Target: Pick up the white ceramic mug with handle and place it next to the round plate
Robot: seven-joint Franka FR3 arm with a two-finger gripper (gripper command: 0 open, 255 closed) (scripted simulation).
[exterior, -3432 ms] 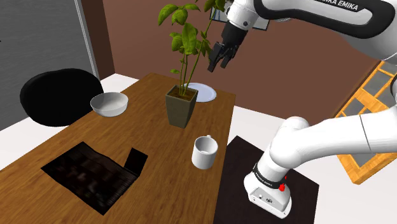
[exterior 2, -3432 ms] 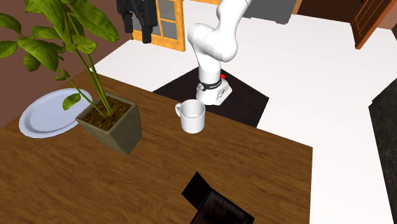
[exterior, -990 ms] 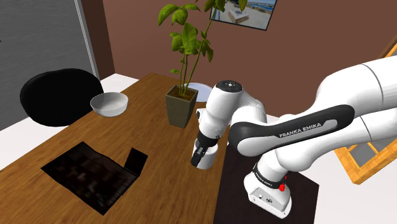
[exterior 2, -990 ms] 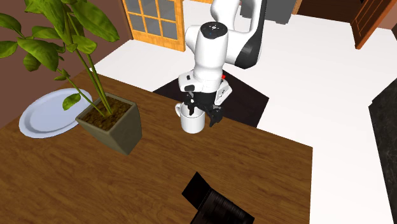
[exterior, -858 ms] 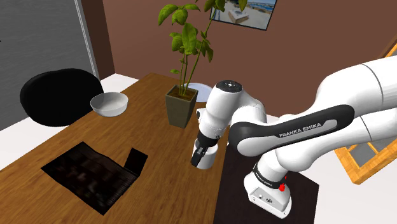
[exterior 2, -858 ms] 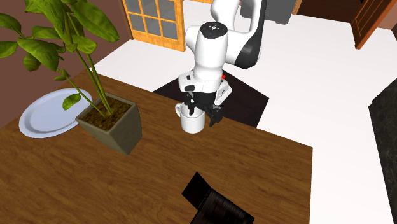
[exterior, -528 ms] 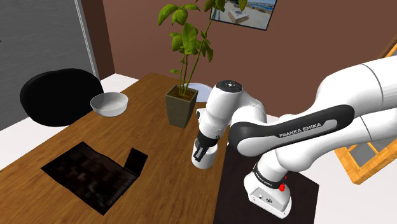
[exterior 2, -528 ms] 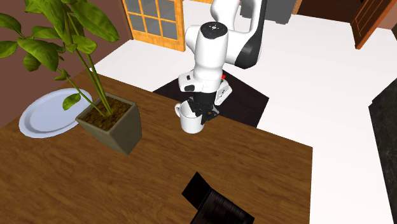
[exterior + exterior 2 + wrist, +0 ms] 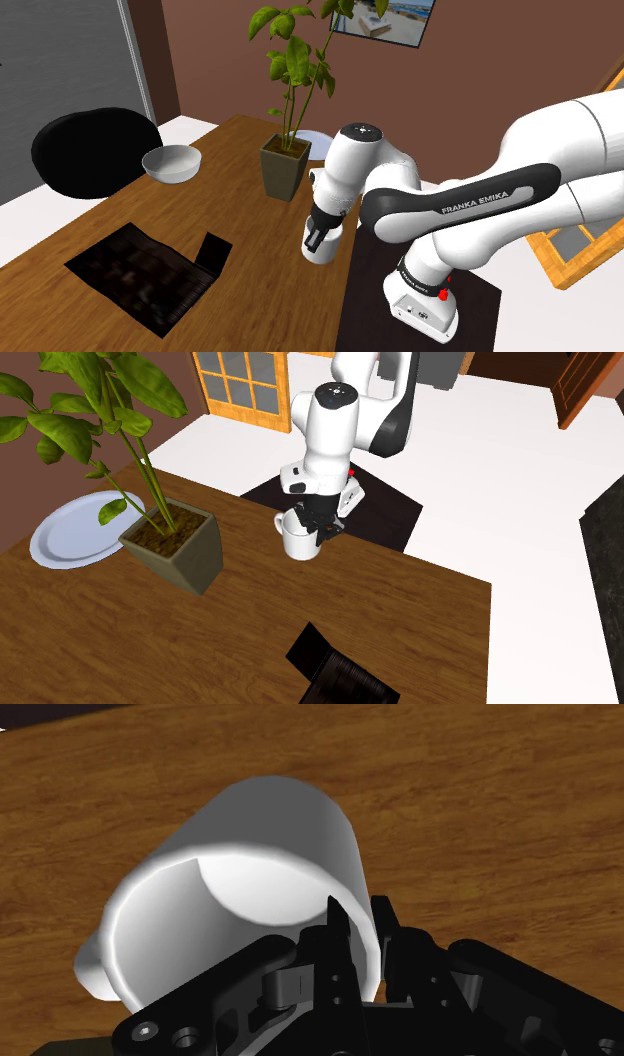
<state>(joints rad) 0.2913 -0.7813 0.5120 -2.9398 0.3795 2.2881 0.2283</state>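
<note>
The white mug (image 9: 320, 250) with a handle is near the edge of the wooden table (image 9: 150, 205) closest to the stand. My black gripper (image 9: 318, 236) comes down from above and is shut on the mug's rim. In the wrist view one finger is inside the mug (image 9: 250, 854) and the other outside, with the gripper (image 9: 362, 919) clasping the wall between them. From the second exterior view the mug (image 9: 298, 542) is under the gripper (image 9: 318, 532), handle pointing away from it. The round plate (image 9: 70, 530) lies behind the plant; its edge (image 9: 318, 138) peeks out by my arm.
A potted plant (image 9: 283, 168) stands between mug and plate, its leaves reaching high. A white bowl (image 9: 171, 163) sits at the shoulder view's left, by a black chair (image 9: 95, 150). A dark flat object (image 9: 150, 270) lies on the near table. The robot's stand (image 9: 425, 300) is beside the table.
One second ago the fingers stood open around the mug's rim; they have since closed on its wall. The arm has risen very slightly.
</note>
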